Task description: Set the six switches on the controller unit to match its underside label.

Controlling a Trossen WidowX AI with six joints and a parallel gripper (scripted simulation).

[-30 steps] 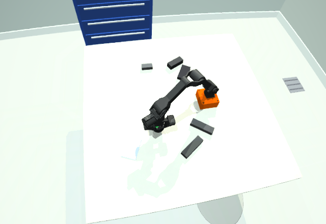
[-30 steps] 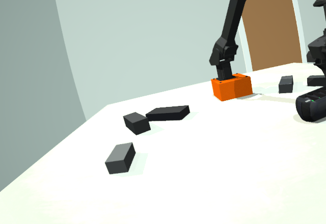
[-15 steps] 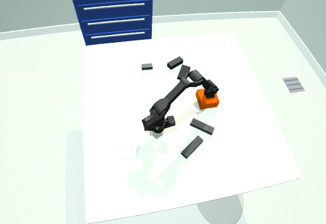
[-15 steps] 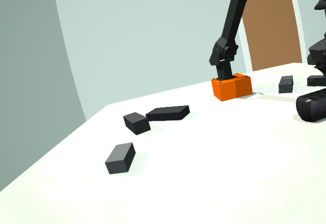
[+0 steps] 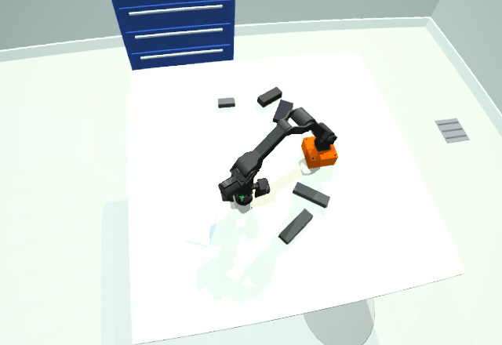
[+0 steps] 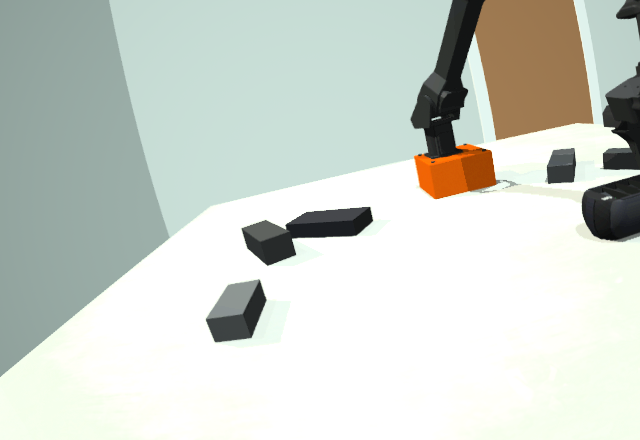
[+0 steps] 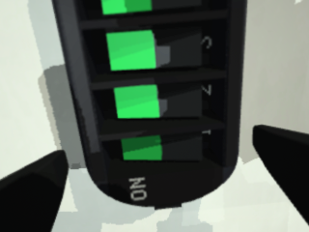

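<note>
Rocker switches (image 7: 136,95) face you on the controller unit (image 7: 159,184); your gripper (image 7: 159,164) straddles it, spread wide, gripping nothing.

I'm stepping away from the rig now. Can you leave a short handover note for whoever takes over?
End effector: open, holding nothing, fingers either side of the controller unit at its ON-marked end.
Unit: flat on the bench, switches up, near the orange base; grey modules lie around.
Done: unit set down.
Left: switches 1 to 3 show green; whether they match the label cannot be seen. Check them, then move the arm away.
</note>
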